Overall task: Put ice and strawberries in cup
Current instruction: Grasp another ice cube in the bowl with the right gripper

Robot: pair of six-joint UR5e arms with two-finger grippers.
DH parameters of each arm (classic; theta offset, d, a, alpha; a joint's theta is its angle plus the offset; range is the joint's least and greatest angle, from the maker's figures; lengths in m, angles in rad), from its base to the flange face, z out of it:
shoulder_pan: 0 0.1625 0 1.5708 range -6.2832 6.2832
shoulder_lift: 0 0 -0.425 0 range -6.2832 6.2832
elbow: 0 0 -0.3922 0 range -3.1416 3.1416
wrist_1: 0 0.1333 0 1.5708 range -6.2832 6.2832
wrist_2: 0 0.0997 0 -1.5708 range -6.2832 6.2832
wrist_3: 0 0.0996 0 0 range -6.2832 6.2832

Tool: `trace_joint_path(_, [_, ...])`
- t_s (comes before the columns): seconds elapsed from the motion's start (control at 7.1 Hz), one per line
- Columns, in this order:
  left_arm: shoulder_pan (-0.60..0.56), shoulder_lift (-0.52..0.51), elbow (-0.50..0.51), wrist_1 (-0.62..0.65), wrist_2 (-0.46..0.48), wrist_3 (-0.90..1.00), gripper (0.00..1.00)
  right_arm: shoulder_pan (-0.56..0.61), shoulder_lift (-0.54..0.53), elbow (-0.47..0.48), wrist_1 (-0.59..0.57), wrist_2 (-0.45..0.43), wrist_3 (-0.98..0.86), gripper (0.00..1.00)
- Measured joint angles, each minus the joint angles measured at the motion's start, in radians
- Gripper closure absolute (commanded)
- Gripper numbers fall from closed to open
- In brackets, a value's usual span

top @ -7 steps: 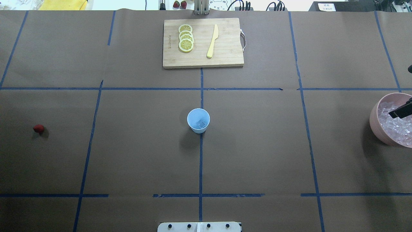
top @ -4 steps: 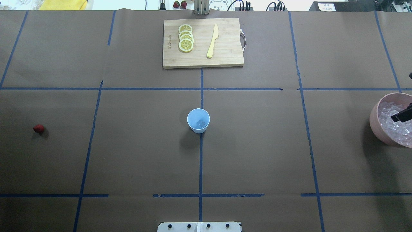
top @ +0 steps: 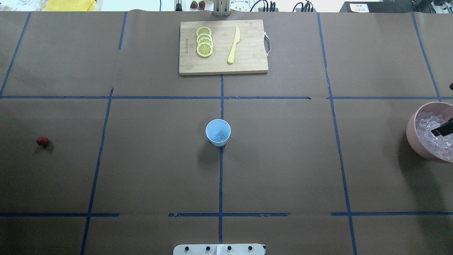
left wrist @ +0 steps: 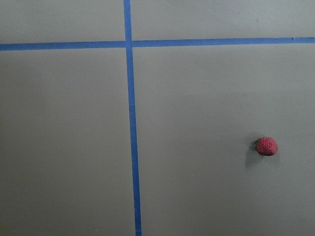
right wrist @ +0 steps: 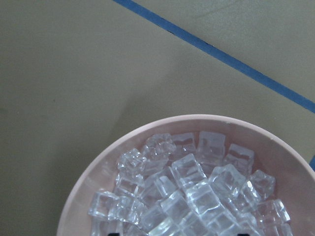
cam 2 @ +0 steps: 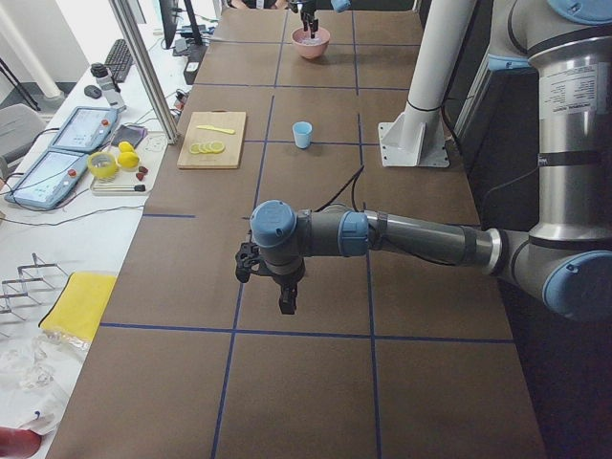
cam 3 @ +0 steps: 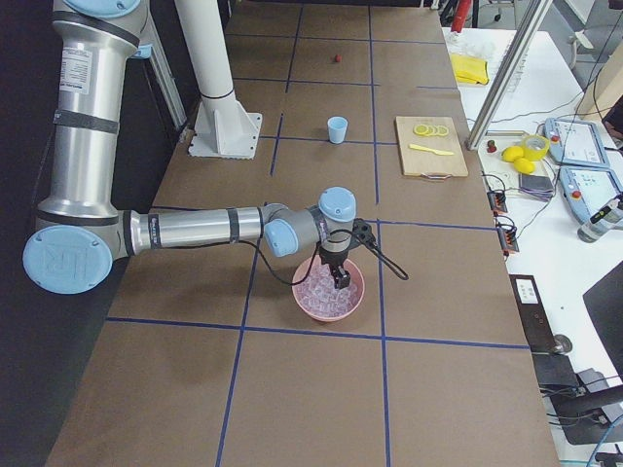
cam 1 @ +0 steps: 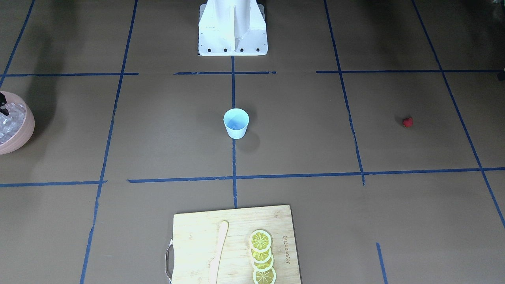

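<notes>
pink bowl (top: 411,136) cropped overhead, right gripper (top: 441,129) too

Ice (right wrist: 192,191) piled in pink bowl (right wrist: 98,167); two dark specks (right wrist: 114,233) below, perhaps fingertips.

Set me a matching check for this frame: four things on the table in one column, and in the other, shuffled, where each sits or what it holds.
Things:
1. strawberry
2. cup
3. lemon slices
4. pink bowl

Places and states:
A. on the cutting board, beside the knife
B. at the table's middle, one ice cube showing inside
C. alone on bare paper, on the robot's left side
D. heaped with ice cubes

Pairs: 1-C, 2-B, 3-A, 4-D.
</notes>
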Motion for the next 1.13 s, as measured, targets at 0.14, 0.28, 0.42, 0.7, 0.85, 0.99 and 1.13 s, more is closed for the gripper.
trace_joint_path(0.14, [0.000, 0.000, 0.000, 0.000, 0.000, 0.000, 0.00, -0.002, 0.001, -0.001, 0.001, 0.000, -0.001, 0.20])
trace_joint_path(0.28, [0.000, 0.000, 0.001, 0.000, 0.000, 0.000, 0.00, -0.007, 0.001, -0.003, 0.001, 0.000, -0.003, 0.21])
trace_joint_path(0.42, [0.000, 0.000, 0.001, 0.000, 0.000, 0.000, 0.00, -0.015, 0.002, -0.005, 0.001, -0.001, -0.003, 0.22])
trace_joint_path(0.7, [0.000, 0.000, 0.002, 0.000, 0.000, 0.000, 0.00, -0.026, 0.005, -0.010, 0.001, -0.001, -0.003, 0.25])
trace_joint_path(0.85, [0.000, 0.000, 0.002, 0.000, 0.000, 0.000, 0.00, -0.028, 0.005, -0.011, 0.001, -0.001, -0.004, 0.25])
trace_joint_path(0.99, [0.000, 0.000, 0.002, 0.000, 0.000, 0.000, 0.00, -0.029, 0.002, -0.013, 0.001, -0.002, -0.005, 0.26])
trace_joint_path(1.13, [0.000, 0.000, 0.002, 0.000, 0.000, 0.000, 0.00, -0.030, -0.001, -0.014, 0.001, -0.002, -0.005, 0.30])
